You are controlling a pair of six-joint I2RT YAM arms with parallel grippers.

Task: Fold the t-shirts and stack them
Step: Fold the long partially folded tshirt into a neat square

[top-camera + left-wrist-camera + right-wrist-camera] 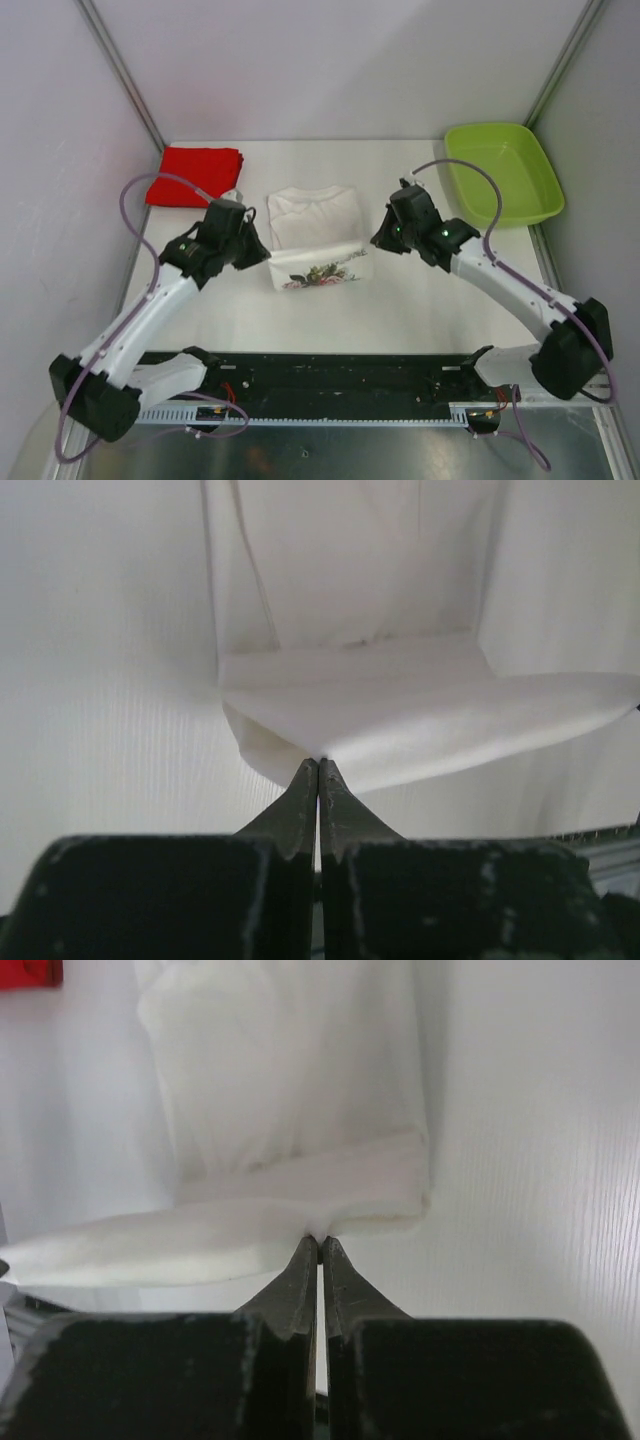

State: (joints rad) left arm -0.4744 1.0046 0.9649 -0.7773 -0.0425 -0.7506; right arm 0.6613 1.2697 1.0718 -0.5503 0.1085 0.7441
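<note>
White t-shirt (315,225) mid-fold on table (420,300): L & R jaws each clenched on a hem corner. Next, likely: carry hem evenly toward collar, then stack w/ red t-shirt (195,176).

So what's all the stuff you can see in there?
red shirt: one, red, folded, back left of the table.
white shirt: one, white with a flowery print, middle of the table.
tray: one, lime green, back right.
table: one, white, under the shirts.
left arm: one, white and black, reaching in from the near left.
right arm: one, white and black, reaching in from the near right.
left gripper: one, black, shut on the white shirt's near edge, left end.
right gripper: one, black, shut on the same edge, right end.
</note>
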